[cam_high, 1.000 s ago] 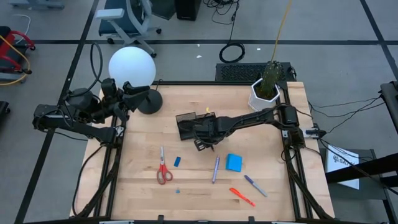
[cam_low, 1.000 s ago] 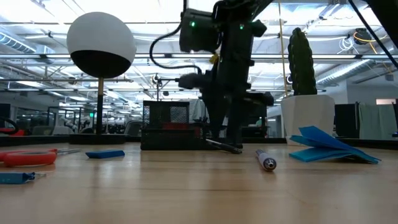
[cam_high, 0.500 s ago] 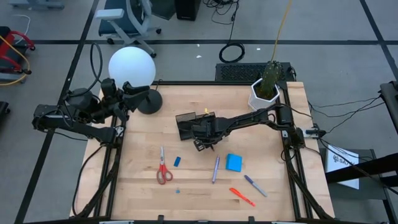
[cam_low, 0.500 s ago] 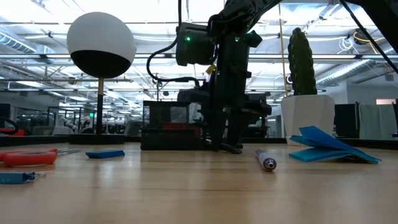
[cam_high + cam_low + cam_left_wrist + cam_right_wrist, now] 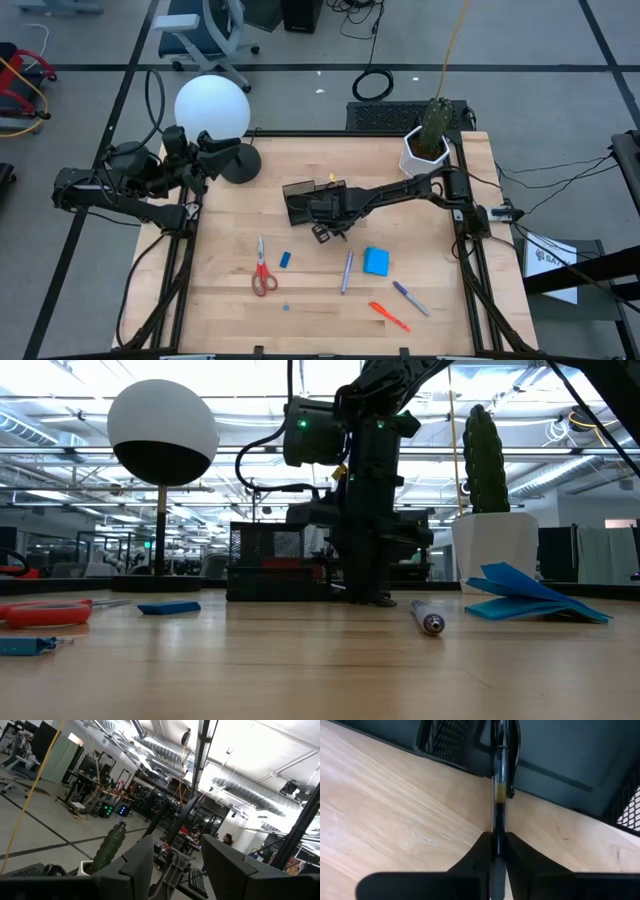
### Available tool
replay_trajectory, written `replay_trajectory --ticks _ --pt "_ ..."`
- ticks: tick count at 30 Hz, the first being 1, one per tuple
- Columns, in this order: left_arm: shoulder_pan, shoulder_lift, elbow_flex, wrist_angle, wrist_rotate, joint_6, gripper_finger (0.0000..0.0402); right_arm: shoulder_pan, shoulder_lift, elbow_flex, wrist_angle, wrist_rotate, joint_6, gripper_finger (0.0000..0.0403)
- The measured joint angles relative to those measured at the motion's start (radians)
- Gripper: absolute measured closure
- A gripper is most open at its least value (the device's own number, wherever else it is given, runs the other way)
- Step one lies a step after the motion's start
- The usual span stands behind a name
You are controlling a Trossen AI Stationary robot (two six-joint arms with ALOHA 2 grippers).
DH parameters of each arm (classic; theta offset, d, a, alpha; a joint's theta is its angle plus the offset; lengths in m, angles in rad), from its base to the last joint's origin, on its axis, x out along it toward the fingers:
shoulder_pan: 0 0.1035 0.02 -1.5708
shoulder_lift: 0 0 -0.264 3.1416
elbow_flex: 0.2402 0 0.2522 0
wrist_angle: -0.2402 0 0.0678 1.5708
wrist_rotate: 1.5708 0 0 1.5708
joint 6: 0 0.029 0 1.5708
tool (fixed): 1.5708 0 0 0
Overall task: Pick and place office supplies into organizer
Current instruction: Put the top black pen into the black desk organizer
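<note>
Right gripper (image 5: 498, 851) clamps a pen (image 5: 499, 785) on the table (image 5: 440, 300) just beside the organizer (image 5: 300, 190). Left gripper (image 5: 175, 865) parked off the table's left edge, fingers apart, empty.

Light was bright and even from above, and the wooden table (image 5: 330, 300) showed only soft, short shadows. At table height the ceiling strip lights (image 5: 90, 400) glared, leaving the arm (image 5: 370, 490) a dark silhouette. The near tabletop blurred, and the pen (image 5: 499, 780) stayed sharp.

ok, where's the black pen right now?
The black pen is pinched between the right gripper's fingers at table centre, just in front of the black organizer, seen best in the right wrist view.
</note>
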Motion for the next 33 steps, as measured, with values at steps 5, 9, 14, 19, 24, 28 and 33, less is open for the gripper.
replay_trajectory --ticks 5,9,14,19,24,28,33 --pt "0.0 0.0 0.0 0.0 0.0 0.0 0.0231 -0.001 -0.032 -0.002 -0.017 -0.01 -0.018 0.0378" --pt "0.0 0.0 0.0 0.0 0.0 0.001 0.0231 0.001 -0.065 -0.006 -0.037 -0.008 -0.014 0.0378" --pt "0.0 0.0 0.0 0.0 0.0 0.0 0.0231 0.001 -0.112 -0.005 -0.058 0.018 -0.011 0.0378" --pt "0.0 0.0 0.0 0.0 0.0 0.0 0.0231 -0.005 -0.152 -0.005 -0.087 0.037 -0.01 0.0378" --pt "0.0 0.0 0.0 0.0 0.0 -0.001 0.0231 -0.011 -0.206 -0.004 -0.101 0.069 -0.01 0.0378" --pt "0.0 0.0 0.0 0.0 0.0 0.001 0.0231 -0.024 -0.268 -0.003 -0.08 0.097 -0.037 0.0378" --pt "0.0 0.0 0.0 0.0 0.0 0.001 0.0231 -0.049 -0.322 -0.003 -0.005 0.12 -0.154 0.0378"
